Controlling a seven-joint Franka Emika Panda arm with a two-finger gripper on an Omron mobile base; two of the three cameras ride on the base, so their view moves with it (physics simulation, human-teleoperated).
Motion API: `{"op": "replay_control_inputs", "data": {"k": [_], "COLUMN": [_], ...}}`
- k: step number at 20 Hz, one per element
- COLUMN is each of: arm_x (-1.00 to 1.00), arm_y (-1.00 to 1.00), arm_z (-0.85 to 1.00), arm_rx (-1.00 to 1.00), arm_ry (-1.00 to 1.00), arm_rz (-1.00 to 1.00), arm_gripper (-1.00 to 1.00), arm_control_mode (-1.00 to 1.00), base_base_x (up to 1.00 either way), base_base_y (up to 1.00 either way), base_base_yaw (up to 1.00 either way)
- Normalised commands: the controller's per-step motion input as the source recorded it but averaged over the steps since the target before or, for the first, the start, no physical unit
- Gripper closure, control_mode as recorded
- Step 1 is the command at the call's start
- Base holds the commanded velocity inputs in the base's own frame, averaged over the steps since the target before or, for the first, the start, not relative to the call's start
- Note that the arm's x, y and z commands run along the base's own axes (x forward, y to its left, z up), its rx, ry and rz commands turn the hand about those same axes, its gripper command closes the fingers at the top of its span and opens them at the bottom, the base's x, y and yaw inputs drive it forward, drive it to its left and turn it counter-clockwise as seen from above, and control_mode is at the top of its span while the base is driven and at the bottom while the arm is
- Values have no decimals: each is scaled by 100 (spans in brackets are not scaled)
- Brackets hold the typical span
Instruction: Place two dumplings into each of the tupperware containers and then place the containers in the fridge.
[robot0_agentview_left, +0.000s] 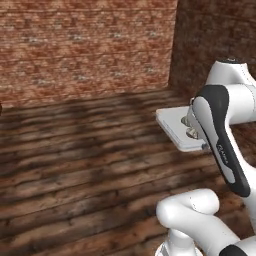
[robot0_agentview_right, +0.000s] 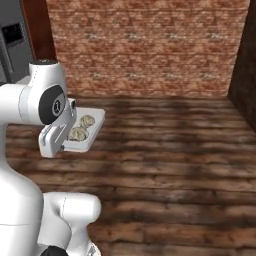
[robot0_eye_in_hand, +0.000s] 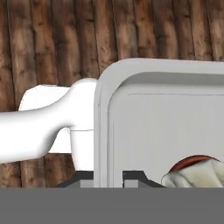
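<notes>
Tupperware container (robot0_eye_in_hand: 166, 131) is sitting right in the pincer (robot0_eye_in_hand: 114, 178), which is pinching its rim. In the hand view the two dark tips are squeezing the raised edge of the tray at its near side, one tip on each side of the wall. The tray is being held up in the air over the wooden floor (robot0_agentview_left: 75, 160), sticking out flat from the hand.

Two dumplings (robot0_agentview_right: 82, 127) are lying inside it, side by side. One of them (robot0_eye_in_hand: 197, 175) is peeking in at the bottom of the hand view, close to the tips.

The tray looks light and stiff, made of thin smooth plastic, so I think it could slip or tip if it is swung fast. The rim seems like the best place to hold it, because the floor of the tray is too wide to grab. Holding it at one edge means the far end may sag, so it should stay level. The dumplings look soft and loose, and they might roll out.

A tall grey fridge (robot0_agentview_right: 15, 40) is standing at the far left of the right base view, beside the brick wall (robot0_agentview_right: 150, 45).
</notes>
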Motion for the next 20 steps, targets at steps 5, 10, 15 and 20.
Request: {"op": "replay_control_inputs", "data": {"k": [5, 10, 15, 20], "arm_x": [0, 0, 0, 0], "arm_y": [0, 0, 0, 0], "arm_z": [0, 0, 0, 0], "arm_rx": [0, 0, 0, 0], "arm_ry": [0, 0, 0, 0], "arm_rz": [0, 0, 0, 0], "arm_gripper": [100, 100, 100, 100], "arm_control_mode": [100, 100, 100, 100], "base_base_x": [100, 100, 100, 92], "base_base_y": [100, 97, 100, 100], "base_base_yaw": [5, 8, 14, 19]}}
